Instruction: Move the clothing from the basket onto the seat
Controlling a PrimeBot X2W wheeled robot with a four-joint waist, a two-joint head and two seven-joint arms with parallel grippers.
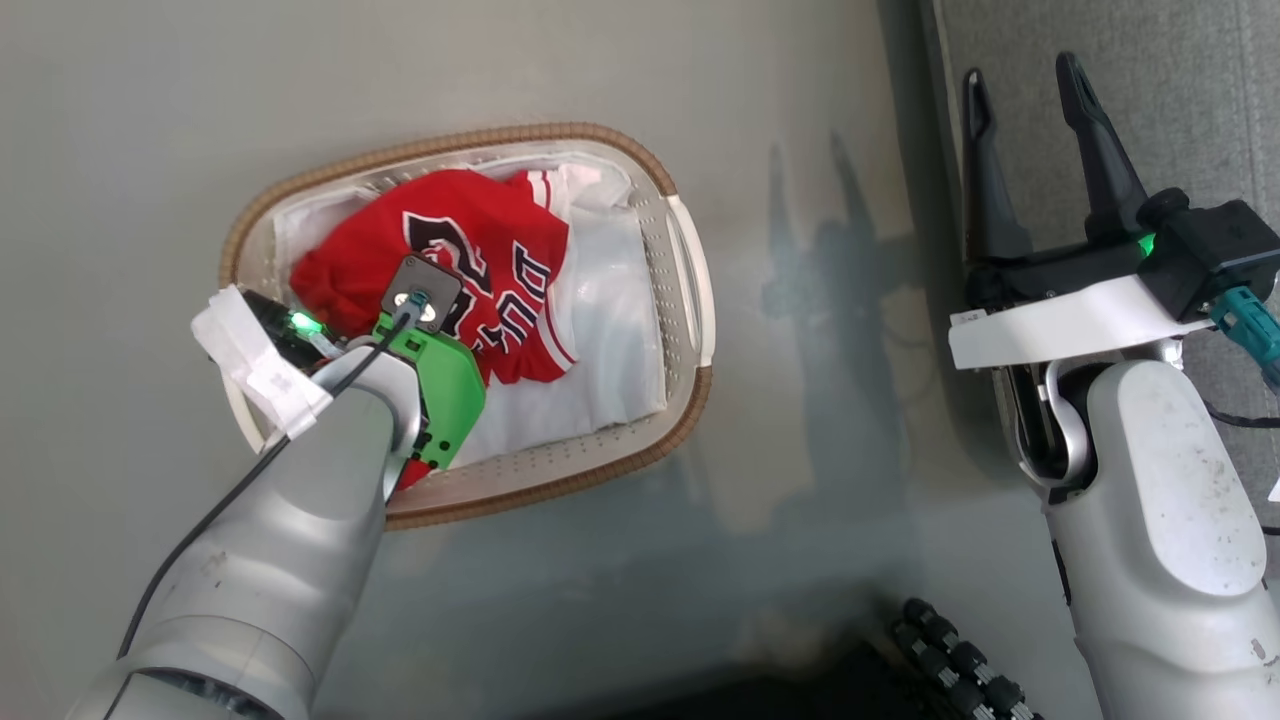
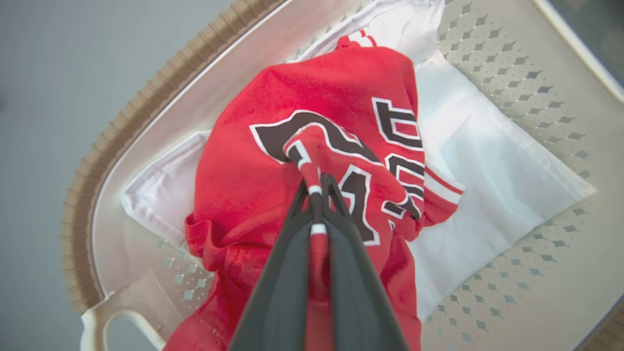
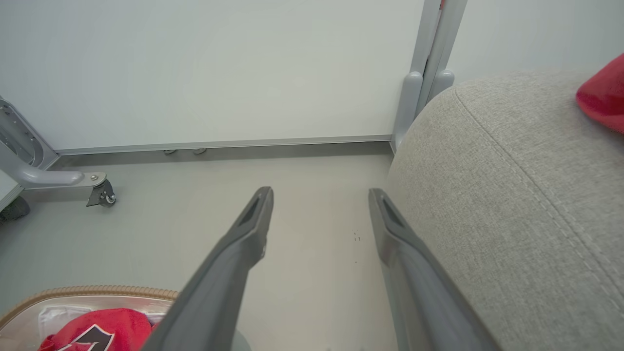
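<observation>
head: jersey [image 1: 470,270] is seen crumpled in the basket [image 1: 690,300]; right gripper [image 1: 1022,72] is held beside the seat [image 1: 1180,100], jaws wide and empty | left wrist: left gripper [image 2: 316,183] jaws are clamped on a raised fold of it (soft, light, limp; a bunched fold is judged the surest hold) | right wrist: a red garment [image 3: 602,97] is seen on the seat

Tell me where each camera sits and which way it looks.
Head view: on the head, looking down at the basket on the floor; left arm reaches in, right arm holds open jaws by the seat.
Left wrist view: on the left wrist, looking along its jaws, shut on the jersey, into the basket.
Right wrist view: on the right wrist, looking along its open jaws over the floor to a wall, seat beside.
Shared: head and left wrist both show the jersey.
</observation>
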